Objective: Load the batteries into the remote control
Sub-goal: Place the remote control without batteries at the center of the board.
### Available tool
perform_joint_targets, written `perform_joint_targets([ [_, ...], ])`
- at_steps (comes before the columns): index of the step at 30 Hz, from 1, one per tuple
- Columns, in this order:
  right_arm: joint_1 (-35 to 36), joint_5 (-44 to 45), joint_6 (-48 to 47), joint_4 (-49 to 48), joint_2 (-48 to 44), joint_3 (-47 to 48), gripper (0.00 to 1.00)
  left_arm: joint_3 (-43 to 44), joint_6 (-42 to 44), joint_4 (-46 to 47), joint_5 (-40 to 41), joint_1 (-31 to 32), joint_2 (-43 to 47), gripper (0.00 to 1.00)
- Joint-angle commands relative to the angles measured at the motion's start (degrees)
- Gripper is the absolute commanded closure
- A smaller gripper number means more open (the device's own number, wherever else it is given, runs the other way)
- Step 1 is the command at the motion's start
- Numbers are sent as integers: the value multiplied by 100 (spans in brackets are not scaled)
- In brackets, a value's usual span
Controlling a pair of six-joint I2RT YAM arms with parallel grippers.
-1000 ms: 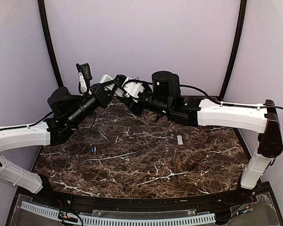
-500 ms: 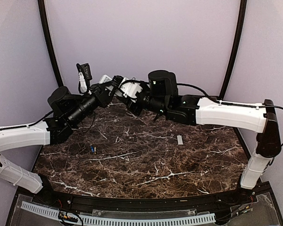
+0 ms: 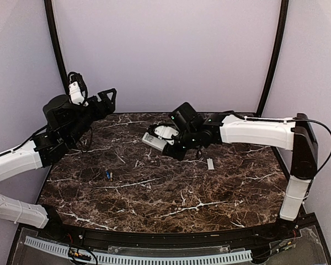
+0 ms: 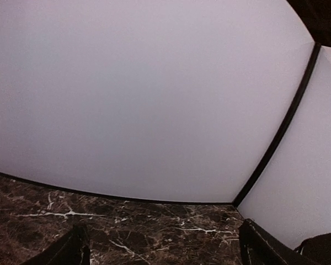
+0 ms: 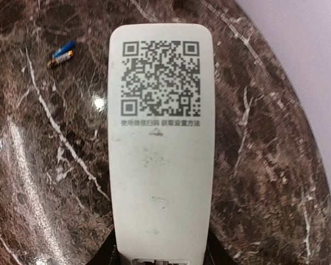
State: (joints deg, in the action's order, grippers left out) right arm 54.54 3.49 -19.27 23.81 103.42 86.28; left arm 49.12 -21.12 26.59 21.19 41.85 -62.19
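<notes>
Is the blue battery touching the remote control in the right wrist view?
No, the battery lies on the table, clearly apart from the remote control, with bare marble between them.

The left arm (image 3: 14, 163) and the right arm (image 3: 256, 132) share one build: smooth white shells on the long links and matte black rounded housings at the joints. A thin black cable (image 3: 270, 118) runs along the top of the right arm. A small white camera module (image 3: 74, 93) with looped black wiring sits on the left wrist, whose jaws are black and angular.
</notes>
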Motion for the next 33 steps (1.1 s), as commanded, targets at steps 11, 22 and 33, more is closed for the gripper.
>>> perform_joint_targets([
  [11,74,64,1083,2111,1504,164,100,-233,-3526,-4454,1028,-617,-692,33],
  [22,105,-276,1054,2077,1637,-3,67,-307,-4563,-5178,-214,-1192,-1917,54],
  [33,114,-322,1095,1938,1487,-80,48,-322,-4777,-5034,-1146,-1363,-2672,57],
])
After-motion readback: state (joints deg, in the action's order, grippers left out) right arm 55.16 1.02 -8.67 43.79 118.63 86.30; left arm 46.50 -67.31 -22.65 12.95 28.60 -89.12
